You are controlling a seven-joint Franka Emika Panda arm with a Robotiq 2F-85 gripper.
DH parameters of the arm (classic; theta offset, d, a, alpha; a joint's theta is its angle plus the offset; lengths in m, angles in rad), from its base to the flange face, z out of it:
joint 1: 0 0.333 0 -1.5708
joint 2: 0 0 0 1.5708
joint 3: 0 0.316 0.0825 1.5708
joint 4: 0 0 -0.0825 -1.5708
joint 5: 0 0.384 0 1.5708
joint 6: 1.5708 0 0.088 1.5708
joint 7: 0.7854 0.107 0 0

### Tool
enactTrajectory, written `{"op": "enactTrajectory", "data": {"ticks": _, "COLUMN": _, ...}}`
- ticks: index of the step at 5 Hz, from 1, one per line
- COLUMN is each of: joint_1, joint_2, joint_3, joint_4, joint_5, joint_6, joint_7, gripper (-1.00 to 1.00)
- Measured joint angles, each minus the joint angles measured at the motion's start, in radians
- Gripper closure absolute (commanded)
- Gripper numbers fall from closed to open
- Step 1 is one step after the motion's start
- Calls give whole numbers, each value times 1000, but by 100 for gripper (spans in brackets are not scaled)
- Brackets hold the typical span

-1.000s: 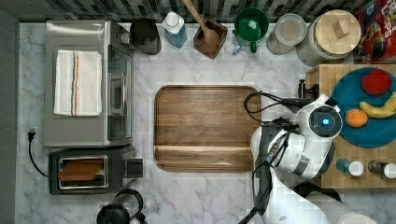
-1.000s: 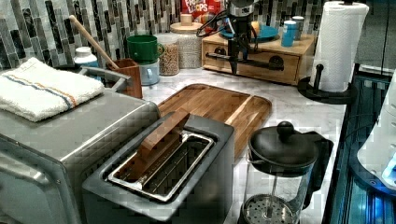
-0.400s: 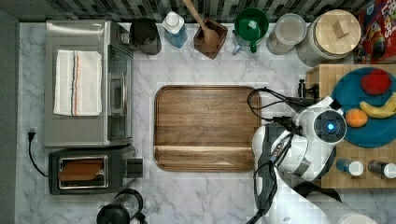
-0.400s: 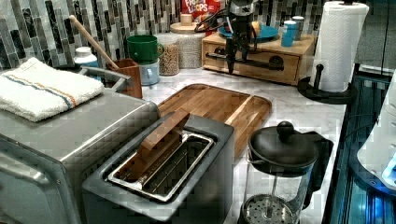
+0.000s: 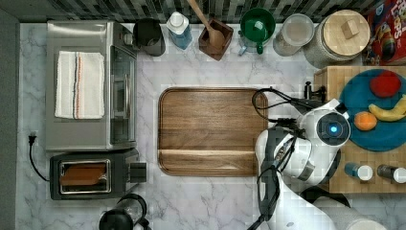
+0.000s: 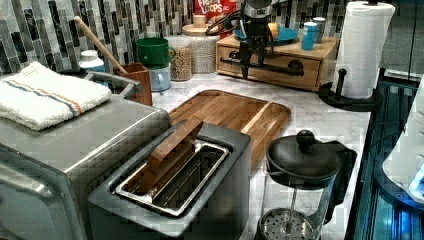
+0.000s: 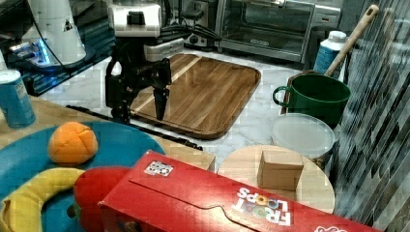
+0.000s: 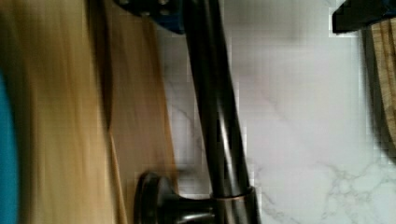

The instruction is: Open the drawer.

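Note:
The drawer (image 6: 274,73) is a light-wood front in a low wooden box, seemingly flush with it, at the back of the left view. Its long black bar handle (image 6: 276,66) runs across the front on two black mounts. My gripper (image 7: 140,108) hangs open over the handle (image 7: 145,128), one finger (image 7: 119,107) on the box side and the other finger (image 7: 161,101) on the counter side. In the wrist view the handle (image 8: 217,116) and one mount (image 8: 187,205) lie between the two fingertips, beside the drawer front (image 8: 135,93). In the top view the arm (image 5: 330,129) covers the box's edge.
A walnut tray (image 5: 210,129) lies on the marble counter just beside the arm. A blue plate (image 5: 383,139) with fruit sits on the box. A paper towel roll (image 6: 362,50) stands at the left view's right. Jars, a green mug (image 5: 256,26) and a cereal box line the back wall.
The gripper has kept its height over the bar handle and shifted a little along it. The drawer has not moved.

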Motion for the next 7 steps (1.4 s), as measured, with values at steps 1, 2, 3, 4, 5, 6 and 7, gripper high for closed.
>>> {"op": "enactTrajectory", "data": {"ticks": 1, "joint_1": 13, "joint_2": -25, "joint_3": 29, "joint_4": -31, "joint_5": 11, "joint_6": 2, "joint_7": 56, "gripper": -100}}
{"op": "enactTrajectory", "data": {"ticks": 2, "joint_1": 56, "joint_2": -63, "joint_3": 57, "joint_4": -82, "joint_5": -22, "joint_6": 0, "joint_7": 92, "gripper": -100}}
{"op": "enactTrajectory", "data": {"ticks": 3, "joint_1": 93, "joint_2": -86, "joint_3": 110, "joint_4": -121, "joint_5": -26, "joint_6": 3, "joint_7": 122, "gripper": -100}}
{"op": "enactTrajectory", "data": {"ticks": 4, "joint_1": 130, "joint_2": -102, "joint_3": 143, "joint_4": -148, "joint_5": -35, "joint_6": 9, "joint_7": 180, "gripper": -100}}
{"op": "enactTrajectory", "data": {"ticks": 5, "joint_1": 146, "joint_2": -107, "joint_3": 182, "joint_4": -158, "joint_5": -35, "joint_6": 11, "joint_7": 196, "gripper": -100}}
{"op": "enactTrajectory", "data": {"ticks": 6, "joint_1": 143, "joint_2": -104, "joint_3": 201, "joint_4": -158, "joint_5": -30, "joint_6": 11, "joint_7": 196, "gripper": -100}}
{"op": "enactTrajectory", "data": {"ticks": 7, "joint_1": 126, "joint_2": -104, "joint_3": 199, "joint_4": -158, "joint_5": -29, "joint_6": 10, "joint_7": 196, "gripper": -100}}
